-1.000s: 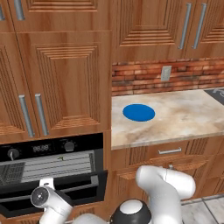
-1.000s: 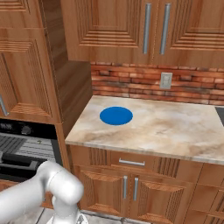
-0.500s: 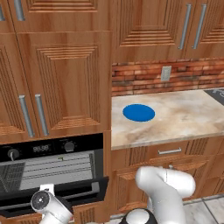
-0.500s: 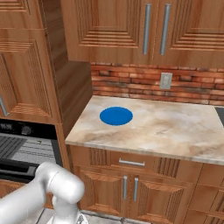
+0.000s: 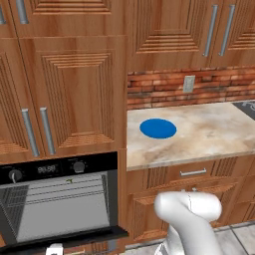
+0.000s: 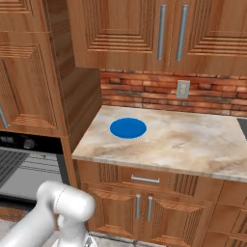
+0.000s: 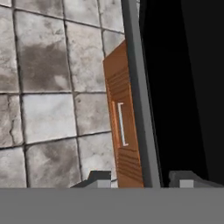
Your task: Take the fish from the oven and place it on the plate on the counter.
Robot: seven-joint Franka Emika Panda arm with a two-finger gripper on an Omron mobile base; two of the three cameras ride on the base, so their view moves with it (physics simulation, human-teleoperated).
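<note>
A home kitchen is shown, rendered rather than filmed. Ribbed wooden cabinets (image 5: 74, 94) with silver bar handles are fitted above and below a beige marbled counter (image 5: 209, 134). A red brick backsplash (image 6: 144, 91) with a wall socket (image 6: 183, 89) is set behind the counter. A black built-in oven (image 5: 55, 204), its door lowered and wire racks exposed, is mounted in the cabinetry. Grey stone floor tiles (image 7: 48, 87) are seen beyond the gripper (image 7: 144, 178).

Plate (image 5: 158, 128) solid bright blue, no marks. Worktop (image 5: 209, 134) beige-tan marbled. Oven (image 5: 60, 204) black w/ grey wire racks. Cabinets (image 5: 74, 94) warm brown wood, silver handles. Brick wall (image 6: 144, 94) red-brown. Under me: floor tiles (image 7: 48, 87) mottled grey.
</note>
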